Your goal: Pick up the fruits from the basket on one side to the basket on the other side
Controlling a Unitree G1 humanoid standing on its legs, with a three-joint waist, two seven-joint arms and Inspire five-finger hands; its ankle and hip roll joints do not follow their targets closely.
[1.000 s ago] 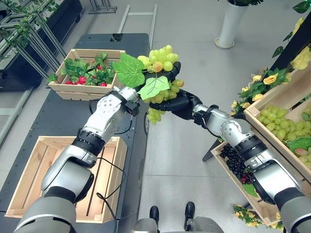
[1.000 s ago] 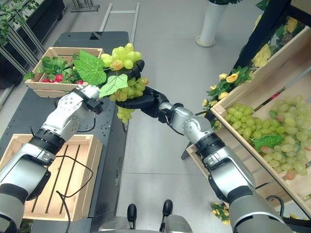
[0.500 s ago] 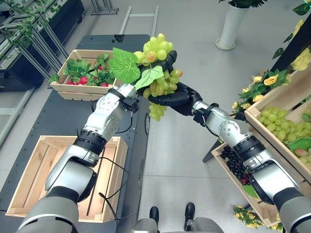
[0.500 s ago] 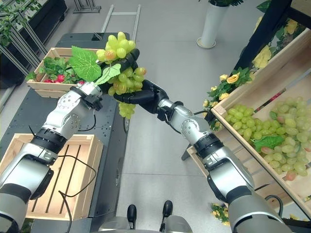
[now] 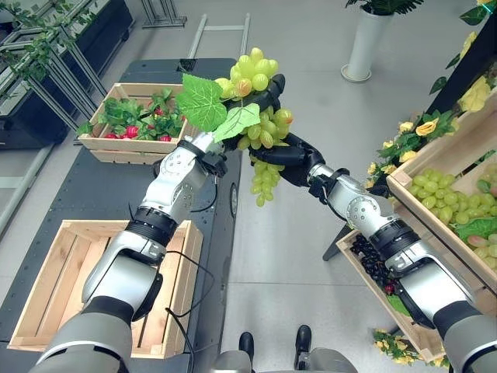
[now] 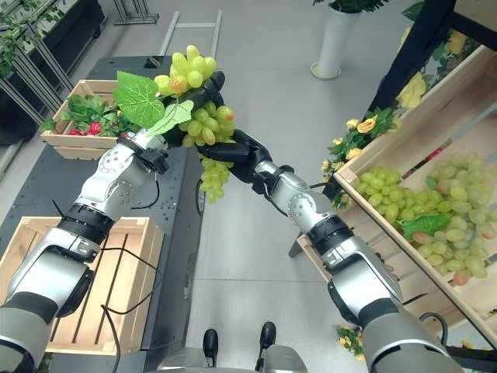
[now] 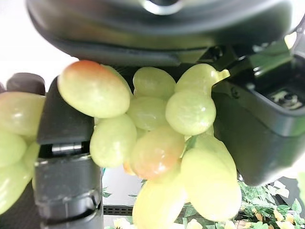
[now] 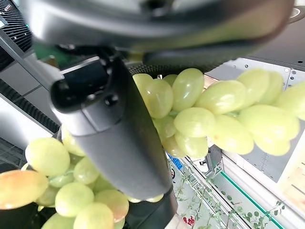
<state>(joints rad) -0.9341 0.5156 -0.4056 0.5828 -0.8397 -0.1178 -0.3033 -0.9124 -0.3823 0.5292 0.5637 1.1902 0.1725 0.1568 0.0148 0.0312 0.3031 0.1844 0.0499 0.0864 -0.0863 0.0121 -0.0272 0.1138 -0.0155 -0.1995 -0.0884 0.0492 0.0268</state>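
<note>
2 hands meet on 1 big bunch of green grapes [image 5: 260,116], held up in the air between the robot's arms, over the gap between the dark table [image 5: 70,194] and the shelves. The left hand [image 5: 264,95] has its dark fingers curled round the upper part of the bunch, and the left wrist view shows grapes packed between its thumb and fingers. The right hand [image 5: 289,154] comes in just below, fingers wrapped round the lower cluster; its own wrist view shows a finger [image 8: 119,138] lying across the grapes. A loose string of grapes hangs down past the right hand. 2 broad green leaves [image 5: 203,101] stick out from the bunch on the left hand's side, covering that wrist.

Beyond the left hand, on the far end of the table, sits a wooden crate [image 5: 128,151] of leafy greens and red fruits. Back along the left arm, nearer the robot, lies an open slatted wooden crate [image 5: 46,264]. Out past the right arm, a tilted wooden crate holds more green grapes [image 6: 419,210], with a lower crate of dark grapes [image 5: 373,260] beneath it. Yellow flowers [image 5: 423,128] trim the shelf, and a white planter [image 5: 365,39] stands on the floor further off.
</note>
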